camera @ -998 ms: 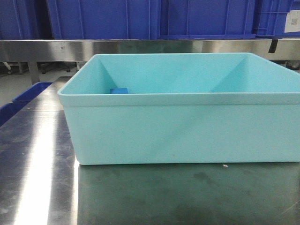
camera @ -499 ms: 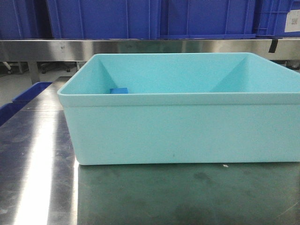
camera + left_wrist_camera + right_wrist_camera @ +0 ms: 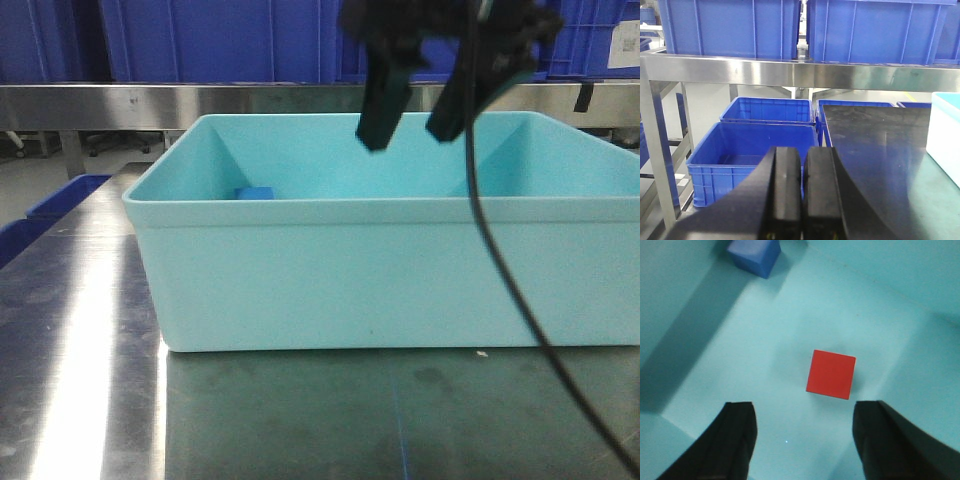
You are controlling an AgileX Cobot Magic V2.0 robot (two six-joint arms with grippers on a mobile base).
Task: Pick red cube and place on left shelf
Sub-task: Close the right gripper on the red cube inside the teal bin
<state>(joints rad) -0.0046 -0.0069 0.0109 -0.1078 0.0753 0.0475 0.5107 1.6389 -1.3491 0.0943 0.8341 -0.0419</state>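
**Right gripper** (image 3: pixel 406 135): hung over the pale teal tub (image 3: pixel 380 280) with its fingers angled downward. In the front view the tips sat between the rear rim and the front rim. Jaws apart, gripping nothing. A black cable (image 3: pixel 500 260) trailed from it across the tub's front wall to the lower right corner of the view. In the right wrist view the two dark fingers (image 3: pixel 737 440) flanked the tub floor (image 3: pixel 740 350).

**Left gripper** (image 3: pixel 802 155): held roughly level, off to the left of the counter (image 3: pixel 870 150), and pointed toward the shelf rack. Jaws together.

**Red cube** (image 3: pixel 831 374): one piece, plain matte red with crisp edges, its top face turned slightly askew. It lay flat on the tub floor, just ahead of the gap between the right fingers and untouched by them. It stood apart from the tub walls and was hidden behind the front wall in the front view.

**Blue cube** (image 3: pixel 754 255): lay by the tub's left rear corner, well apart from the red cube.

**Left shelf** (image 3: pixel 250 103): a brushed steel tier with a flat riveted front rail, set behind the counter and above it. It carried deep-blue ribbed crates (image 3: pixel 220 40).

**Floor crates** (image 3: pixel 755 150): open and blue, placed below the shelf beside the counter.

**Writing**: a small white label (image 3: pixel 625 45) on the upper right crate, too small to read
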